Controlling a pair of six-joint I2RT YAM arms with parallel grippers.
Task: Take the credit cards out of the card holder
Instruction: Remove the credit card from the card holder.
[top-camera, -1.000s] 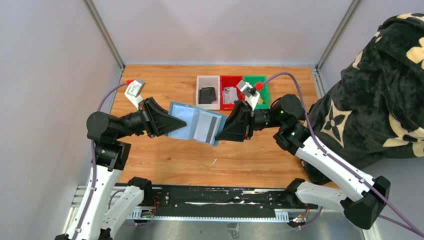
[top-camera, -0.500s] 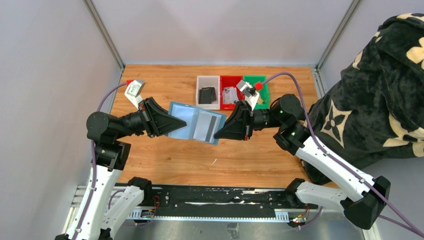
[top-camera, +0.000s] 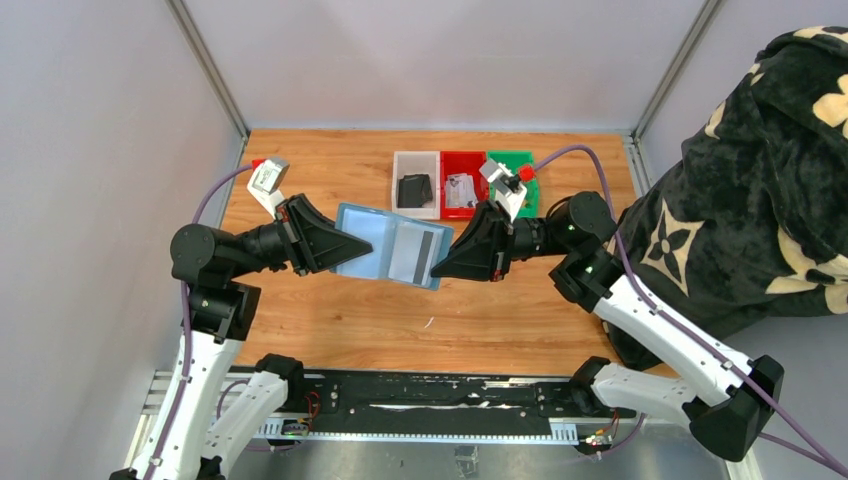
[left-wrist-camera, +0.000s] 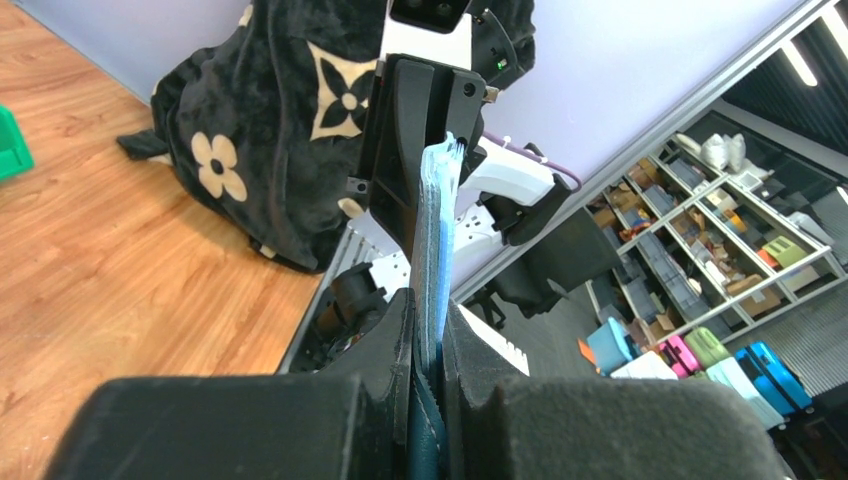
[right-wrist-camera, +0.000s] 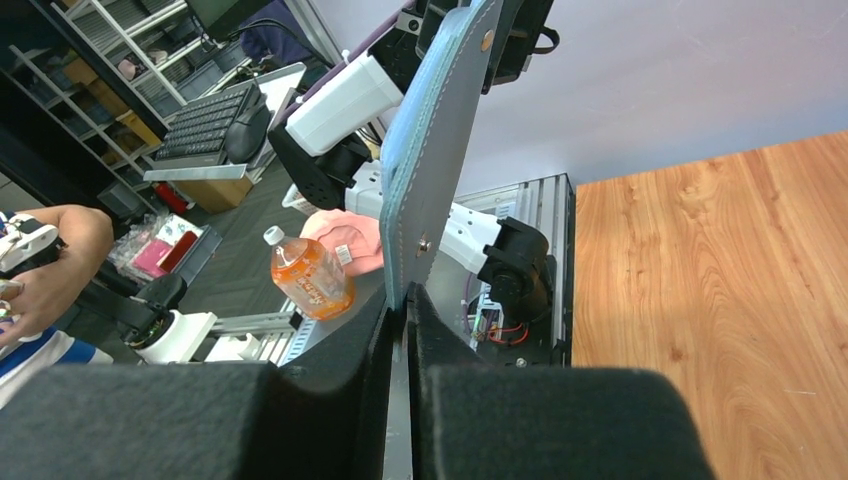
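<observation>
The teal-blue card holder hangs open above the table between my two grippers, its pale blue inside facing up. A grey credit card with a dark stripe lies in its right half. My left gripper is shut on the holder's left edge; the left wrist view shows the holder edge-on, clamped in the left gripper. My right gripper is shut at the holder's lower right corner. In the right wrist view the holder's stitched outer face rises above the right gripper, and only a narrow gap shows between the fingers.
At the back of the wooden table stand a white bin with a black wallet, a red bin with small items, and a green bin. A black flower-patterned fabric fills the right side.
My right gripper has closed at the holder's right edge and its arm has shifted slightly right. The left gripper and the holder have stayed put.
</observation>
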